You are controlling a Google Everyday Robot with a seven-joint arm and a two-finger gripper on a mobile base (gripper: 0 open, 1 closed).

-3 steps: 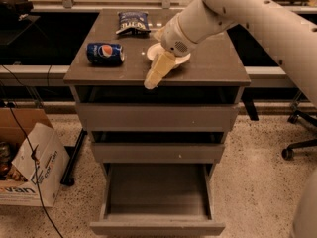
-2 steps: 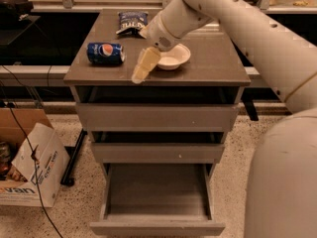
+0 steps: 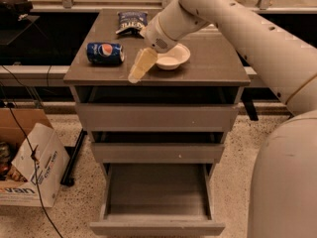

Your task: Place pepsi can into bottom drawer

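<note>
The pepsi can [image 3: 105, 53] lies on its side on the left part of the cabinet top [image 3: 213, 68]. My gripper [image 3: 135, 74] hangs from the white arm just right of the can, over the front of the top, a short gap away from it and holding nothing. The bottom drawer [image 3: 157, 226] is pulled out at the foot of the cabinet, and its grey tray is empty. The two shallower drawers above it are pushed in.
A white bowl [image 3: 171, 56] sits on the top just right of my gripper. A blue-and-white snack bag [image 3: 131, 21] lies at the back. A cardboard box [image 3: 30, 167] stands on the floor at the left, with black cables beside it.
My gripper has moved left across the cabinet top, from over the bowl toward the pepsi can. The can, the bowl and the drawer have not moved.
</note>
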